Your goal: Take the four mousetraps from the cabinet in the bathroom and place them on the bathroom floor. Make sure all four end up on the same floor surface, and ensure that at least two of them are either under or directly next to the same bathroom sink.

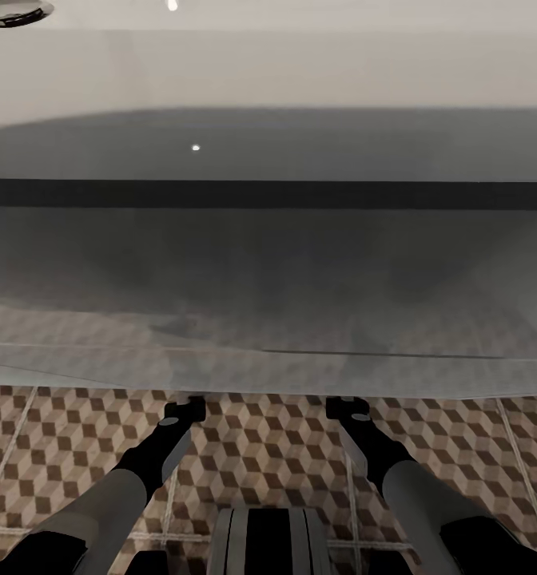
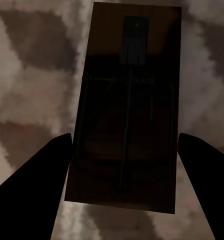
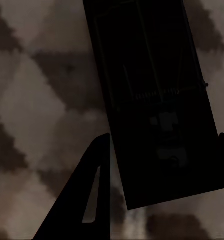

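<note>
Across the upper two thirds of the head view, a large pale glossy basin (image 1: 268, 72) blocks my sight; both arms reach under its edge, so I cannot see the grippers there. Below it lies the bathroom floor of cube-patterned brown and beige tiles (image 1: 244, 447). In the left wrist view, a flat dark-brown rectangular mousetrap (image 2: 127, 110) with a thin wire spring is held above the tiles between the fingers of the left gripper (image 2: 124, 150). In the right wrist view, a second dark mousetrap (image 3: 157, 100) lies tilted in deep shadow between the parted fingers of the right gripper (image 3: 164, 145); contact is unclear.
</note>
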Robot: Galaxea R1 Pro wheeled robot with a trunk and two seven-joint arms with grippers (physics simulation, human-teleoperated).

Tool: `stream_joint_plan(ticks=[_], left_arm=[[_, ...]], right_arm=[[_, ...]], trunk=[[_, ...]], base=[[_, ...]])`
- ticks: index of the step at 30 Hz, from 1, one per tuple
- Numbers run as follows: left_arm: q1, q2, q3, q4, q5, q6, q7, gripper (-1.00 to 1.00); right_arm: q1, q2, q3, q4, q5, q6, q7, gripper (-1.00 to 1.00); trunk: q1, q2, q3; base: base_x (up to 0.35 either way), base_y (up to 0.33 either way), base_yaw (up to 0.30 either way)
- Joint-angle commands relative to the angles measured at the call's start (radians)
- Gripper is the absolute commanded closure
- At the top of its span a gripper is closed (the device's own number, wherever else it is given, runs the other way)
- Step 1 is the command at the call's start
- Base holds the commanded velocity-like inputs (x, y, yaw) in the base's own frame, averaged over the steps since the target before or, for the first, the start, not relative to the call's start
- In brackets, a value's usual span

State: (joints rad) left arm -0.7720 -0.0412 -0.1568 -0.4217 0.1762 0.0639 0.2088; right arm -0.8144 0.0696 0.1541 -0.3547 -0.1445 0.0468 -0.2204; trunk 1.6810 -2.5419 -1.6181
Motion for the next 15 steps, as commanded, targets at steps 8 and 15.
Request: stream_joint_plan(ticks=[8,15], left_arm=[[0.0,0.001,-0.004,0.009,0.016,0.005,0.009,1.0],[0.0,0.001,-0.004,0.009,0.017,0.006,0.009,1.0]], right_arm=[[0.0,-0.002,0.009,0.041,-0.012,-0.002,0.017,1.0],[0.0,-0.003,0.009,0.051,-0.012,-0.002,0.04,1.0]], trunk=[[0.0,0.0,-0.001],[0.0,0.0,-0.001]], base=[[0.0,0.0,0.0],[0.0,0.0,0.0]])
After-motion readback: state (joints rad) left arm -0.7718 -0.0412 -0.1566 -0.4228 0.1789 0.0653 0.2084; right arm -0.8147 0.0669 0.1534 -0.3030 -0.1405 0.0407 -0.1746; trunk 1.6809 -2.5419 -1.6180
